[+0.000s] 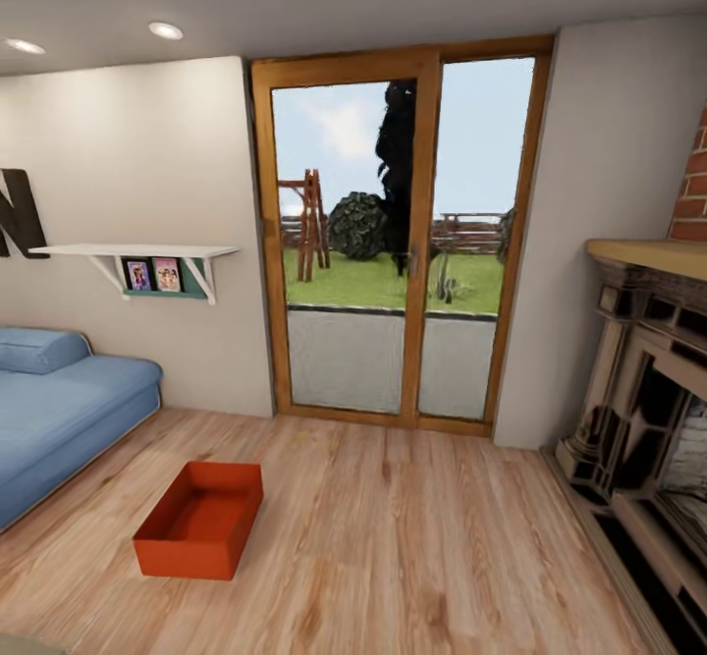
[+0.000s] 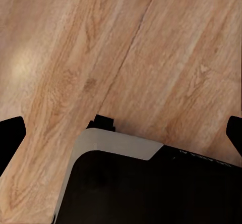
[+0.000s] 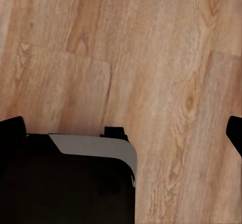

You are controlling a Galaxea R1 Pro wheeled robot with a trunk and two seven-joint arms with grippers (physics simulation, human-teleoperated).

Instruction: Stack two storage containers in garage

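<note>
In the left wrist view, the two dark fingertips of the left gripper (image 2: 121,133) stand far apart at the picture's edges, holding nothing, above the wood plank floor (image 2: 151,57). The right gripper (image 3: 123,133) is also spread wide and empty over the same planks, beside the robot's dark base (image 3: 65,183). In the head view, one red-orange storage container (image 1: 199,518) lies on the floor, near the blue sofa (image 1: 59,409), before the glass doors (image 1: 398,233). The fireplace (image 1: 648,400) stands on the right.

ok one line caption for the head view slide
Red-orange open-topped storage container on light wood plank floor, between blue sofa and wood-framed glass doors.
</note>
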